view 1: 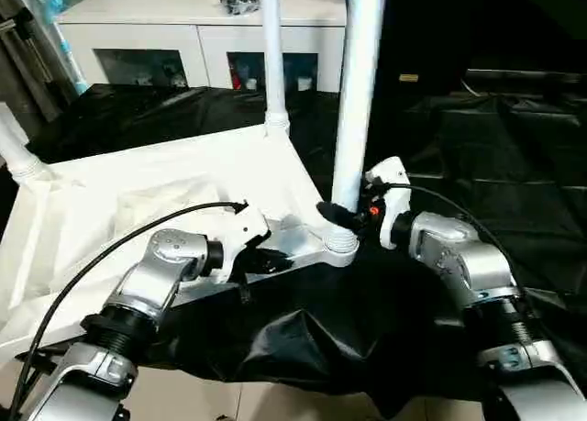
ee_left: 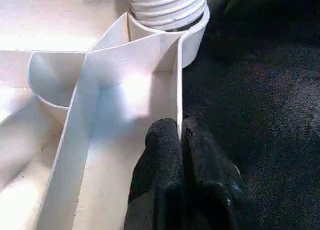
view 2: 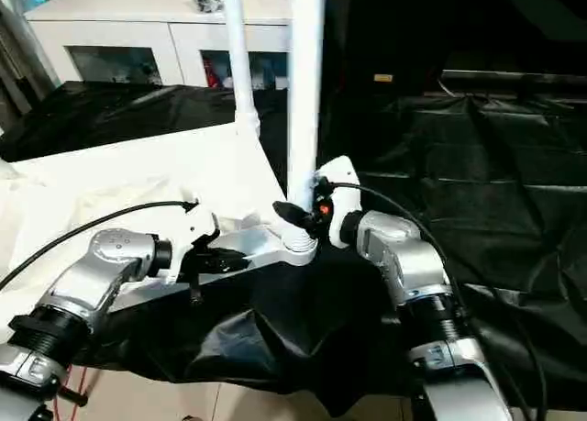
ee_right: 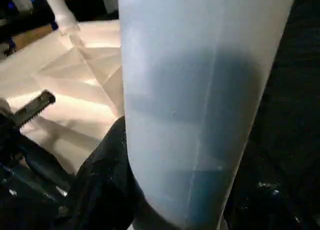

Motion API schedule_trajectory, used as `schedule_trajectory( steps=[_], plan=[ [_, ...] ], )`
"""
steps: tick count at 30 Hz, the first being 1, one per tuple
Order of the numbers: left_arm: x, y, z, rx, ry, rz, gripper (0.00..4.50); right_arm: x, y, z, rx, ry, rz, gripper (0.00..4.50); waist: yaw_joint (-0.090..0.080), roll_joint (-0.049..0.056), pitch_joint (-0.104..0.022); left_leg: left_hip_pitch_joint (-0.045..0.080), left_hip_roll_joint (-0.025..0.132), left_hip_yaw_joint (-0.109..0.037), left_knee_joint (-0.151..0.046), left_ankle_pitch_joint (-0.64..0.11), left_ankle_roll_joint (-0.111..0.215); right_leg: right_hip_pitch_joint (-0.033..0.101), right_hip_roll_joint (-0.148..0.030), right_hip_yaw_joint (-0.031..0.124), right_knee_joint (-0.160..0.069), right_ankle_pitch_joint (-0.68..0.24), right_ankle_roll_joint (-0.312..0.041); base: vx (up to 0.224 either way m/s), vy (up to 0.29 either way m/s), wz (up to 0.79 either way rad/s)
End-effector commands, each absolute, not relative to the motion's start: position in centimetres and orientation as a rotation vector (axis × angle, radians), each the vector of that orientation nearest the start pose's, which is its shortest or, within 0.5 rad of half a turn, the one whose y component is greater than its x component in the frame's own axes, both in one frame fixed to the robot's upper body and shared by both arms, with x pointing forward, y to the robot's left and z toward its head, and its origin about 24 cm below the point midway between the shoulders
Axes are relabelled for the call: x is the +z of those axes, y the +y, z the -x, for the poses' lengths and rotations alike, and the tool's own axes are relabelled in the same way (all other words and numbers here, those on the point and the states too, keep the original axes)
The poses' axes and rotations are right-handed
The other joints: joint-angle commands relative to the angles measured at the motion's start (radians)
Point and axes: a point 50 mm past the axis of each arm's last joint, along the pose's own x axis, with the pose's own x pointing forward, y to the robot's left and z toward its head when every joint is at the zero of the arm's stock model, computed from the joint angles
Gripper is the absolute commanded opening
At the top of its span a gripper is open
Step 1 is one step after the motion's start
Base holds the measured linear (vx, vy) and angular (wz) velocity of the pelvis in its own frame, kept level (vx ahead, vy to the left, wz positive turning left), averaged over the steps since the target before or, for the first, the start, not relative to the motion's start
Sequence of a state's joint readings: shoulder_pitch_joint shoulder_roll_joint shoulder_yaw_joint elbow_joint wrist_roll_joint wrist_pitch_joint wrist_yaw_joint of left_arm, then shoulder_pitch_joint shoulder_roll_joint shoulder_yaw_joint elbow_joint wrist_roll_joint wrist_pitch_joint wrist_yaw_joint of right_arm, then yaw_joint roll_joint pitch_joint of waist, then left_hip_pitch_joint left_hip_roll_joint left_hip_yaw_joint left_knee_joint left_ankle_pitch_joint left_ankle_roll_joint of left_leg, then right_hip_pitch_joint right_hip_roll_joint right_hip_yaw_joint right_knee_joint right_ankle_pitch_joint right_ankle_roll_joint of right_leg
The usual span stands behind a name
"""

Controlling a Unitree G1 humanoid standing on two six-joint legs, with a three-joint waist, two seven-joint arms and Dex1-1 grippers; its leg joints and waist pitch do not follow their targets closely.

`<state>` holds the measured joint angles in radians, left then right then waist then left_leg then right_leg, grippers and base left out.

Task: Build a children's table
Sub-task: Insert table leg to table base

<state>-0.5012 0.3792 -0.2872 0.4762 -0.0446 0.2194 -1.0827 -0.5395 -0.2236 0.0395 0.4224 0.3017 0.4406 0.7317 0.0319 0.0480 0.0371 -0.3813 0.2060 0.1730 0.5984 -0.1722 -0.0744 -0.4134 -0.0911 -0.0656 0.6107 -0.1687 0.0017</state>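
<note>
Left pincer: my left gripper is pinched together on the thin outer rim wall of the table top, one black finger inside the rim and the other outside it, just short of the near corner socket.
Left arm pose: my silver left forearm reaches forward and inward from the lower left, wrist bent so the white gripper housing lies nearly level along the near edge of the top; a black cable arcs over it.
Right pincer: my right gripper is clamped around the base of the near leg, fingers partly apart at the width of the tube, just above the ribbed collar where the leg enters the socket. In the right wrist view one black finger wraps the left side of the leg.
Right arm pose: my right forearm comes in from the lower right, wrist turned inward so the gripper meets the leg from the side.
Table top: white plastic, lying underside up with ribs showing, on the black-draped work table, its near corner at the table's front edge.
Legs: the near leg stands upright in the corner socket; a second leg stands upright in the far corner; a third leg tilts at the left corner.
Behind: a white cabinet with glass doors.
</note>
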Motion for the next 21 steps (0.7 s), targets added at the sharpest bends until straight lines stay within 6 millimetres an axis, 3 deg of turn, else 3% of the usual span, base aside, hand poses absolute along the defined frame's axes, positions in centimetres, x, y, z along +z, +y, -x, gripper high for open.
schedule_trajectory(
  steps=[1,7,8,9,10,12,14,21],
  plan=[
    [2.4,14.0,-29.6,-1.22,0.585,-0.293,0.0,6.1,-13.6,-33.0,0.777,0.33,-0.206,1.89,0.004,-0.003,-0.059,0.014,0.012,-0.001,-0.077,-0.293,0.006,0.05,-0.04,0.033,-0.081,-0.278,-0.205,0.0,0.0,0.0],
    [2.6,14.0,-30.2,-1.182,0.573,-0.293,0.0,4.1,-14.8,-31.7,0.731,0.326,-0.282,1.89,0.006,0.006,-0.057,0.016,0.012,-0.002,-0.08,-0.324,0.001,0.048,-0.04,0.032,-0.086,-0.305,-0.198,0.0,0.0,0.0],
    [2.6,14.0,-30.2,-1.179,0.572,-0.294,0.0,4.0,-14.9,-31.7,0.726,0.325,-0.286,1.89,0.005,0.004,-0.057,0.018,0.012,-0.001,-0.08,-0.329,0.001,0.048,-0.039,0.032,-0.088,-0.308,-0.197,0.0,0.0,0.0],
    [2.6,13.9,-30.4,-1.173,0.57,-0.295,0.0,3.5,-15.1,-31.4,0.713,0.319,-0.299,1.89,0.005,0.002,-0.055,0.018,0.011,-0.002,-0.082,-0.338,0.0,0.048,-0.039,0.031,-0.088,-0.322,-0.196,0.0,0.0,0.0],
    [2.7,13.9,-30.5,-1.169,0.568,-0.295,0.0,3.2,-15.3,-31.2,0.699,0.312,-0.307,1.89,0.005,0.013,-0.052,0.021,0.01,-0.003,-0.083,-0.363,-0.003,0.046,-0.04,0.03,-0.092,-0.358,-0.189,0.0,0.0,0.0],
    [2.7,13.9,-30.6,-1.159,0.563,-0.296,0.0,2.7,-15.5,-30.9,0.682,0.304,-0.316,1.89,0.003,0.007,-0.05,0.024,0.01,-0.004,-0.085,-0.395,-0.008,0.045,-0.04,0.029,-0.099,-0.398,-0.179,0.0,0.0,0.0],
    [2.7,13.8,-30.8,-1.147,0.56,-0.303,0.0,2.1,-15.6,-30.3,0.665,0.294,-0.322,1.89,0.002,0.009,-0.047,0.032,0.009,-0.007,-0.087,-0.438,-0.013,0.043,-0.041,0.028,-0.108,-0.455,-0.162,0.0,0.0,0.0],
    [2.7,13.7,-31.0,-1.131,0.557,-0.313,0.0,3.1,-15.1,-29.6,0.663,0.179,-0.242,1.89,0.003,0.012,-0.05,0.028,0.012,-0.01,-0.097,-0.418,-0.003,0.046,-0.041,0.029,-0.111,-0.44,-0.155,0.0,0.0,0.0]
  ],
)
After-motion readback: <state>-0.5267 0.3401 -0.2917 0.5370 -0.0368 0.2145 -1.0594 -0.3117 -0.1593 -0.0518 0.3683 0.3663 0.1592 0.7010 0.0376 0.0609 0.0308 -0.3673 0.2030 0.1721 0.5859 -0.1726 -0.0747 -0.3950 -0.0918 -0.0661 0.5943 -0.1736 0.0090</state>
